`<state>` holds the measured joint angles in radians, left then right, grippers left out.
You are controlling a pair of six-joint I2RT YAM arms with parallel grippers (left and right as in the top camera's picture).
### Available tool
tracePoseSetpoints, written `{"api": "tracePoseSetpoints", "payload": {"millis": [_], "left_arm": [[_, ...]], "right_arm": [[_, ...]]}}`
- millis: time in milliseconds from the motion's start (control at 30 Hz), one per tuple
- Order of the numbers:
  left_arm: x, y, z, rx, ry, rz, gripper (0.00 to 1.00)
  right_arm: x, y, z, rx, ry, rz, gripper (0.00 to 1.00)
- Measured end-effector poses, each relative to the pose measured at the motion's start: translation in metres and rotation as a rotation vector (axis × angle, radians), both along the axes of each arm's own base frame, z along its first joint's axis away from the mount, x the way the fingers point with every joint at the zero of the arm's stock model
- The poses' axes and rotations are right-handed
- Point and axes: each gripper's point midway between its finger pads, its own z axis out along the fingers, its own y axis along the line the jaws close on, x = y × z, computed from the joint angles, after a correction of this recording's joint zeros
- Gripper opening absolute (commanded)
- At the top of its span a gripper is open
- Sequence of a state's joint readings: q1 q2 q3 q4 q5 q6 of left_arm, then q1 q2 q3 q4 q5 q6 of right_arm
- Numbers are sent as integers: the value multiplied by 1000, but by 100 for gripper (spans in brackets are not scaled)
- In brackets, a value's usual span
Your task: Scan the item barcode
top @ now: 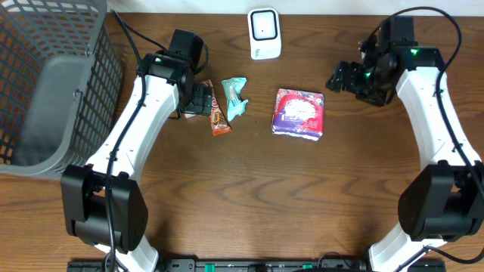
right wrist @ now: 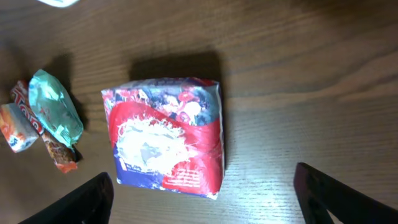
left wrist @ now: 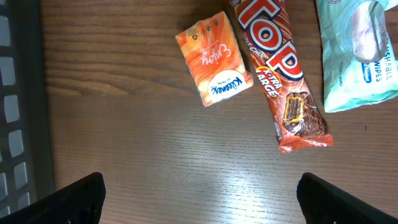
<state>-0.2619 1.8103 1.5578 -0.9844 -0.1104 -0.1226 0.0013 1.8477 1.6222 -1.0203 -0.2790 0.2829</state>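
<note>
A white barcode scanner (top: 265,32) stands at the table's back edge. A red, blue and white soft package (top: 299,113) lies right of centre; in the right wrist view the package (right wrist: 166,134) sits just ahead of my open right gripper (right wrist: 205,205), which touches nothing. From overhead the right gripper (top: 340,78) hovers to the package's right. A Top chocolate bar (left wrist: 280,74), an orange tissue pack (left wrist: 214,59) and a teal wipes packet (left wrist: 357,53) lie ahead of my left gripper (left wrist: 200,202). It is open over bare wood, with nothing between its fingers.
A grey mesh basket (top: 45,83) fills the far left of the table. The left arm (top: 144,106) reaches along the basket's right side. Cables run along both arms.
</note>
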Motion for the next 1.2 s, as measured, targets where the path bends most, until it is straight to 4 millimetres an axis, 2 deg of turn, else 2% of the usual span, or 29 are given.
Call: {"api": "tracePoseSetpoints", "payload": {"millis": [100, 333, 500, 667, 900, 1000, 1067, 1200], "left_arm": [[0, 0, 0, 0, 0, 0, 98], [0, 0, 0, 0, 0, 0, 98], [0, 0, 0, 0, 0, 0, 98], [0, 0, 0, 0, 0, 0, 98], [0, 0, 0, 0, 0, 0, 98], [0, 0, 0, 0, 0, 0, 98], [0, 0, 0, 0, 0, 0, 98], [0, 0, 0, 0, 0, 0, 98]], "right_arm": [[-1, 1, -12, 1, 5, 1, 92], [-7, 2, -56, 13, 9, -11, 93], [-4, 16, -76, 98, -40, 8, 92], [-8, 28, -86, 183, -52, 11, 87], [-19, 38, -108, 245, -49, -8, 87], [-26, 50, -118, 273, -59, 11, 82], [-31, 58, -122, 288, -57, 20, 78], [-32, 67, -122, 304, -59, 32, 78]]}}
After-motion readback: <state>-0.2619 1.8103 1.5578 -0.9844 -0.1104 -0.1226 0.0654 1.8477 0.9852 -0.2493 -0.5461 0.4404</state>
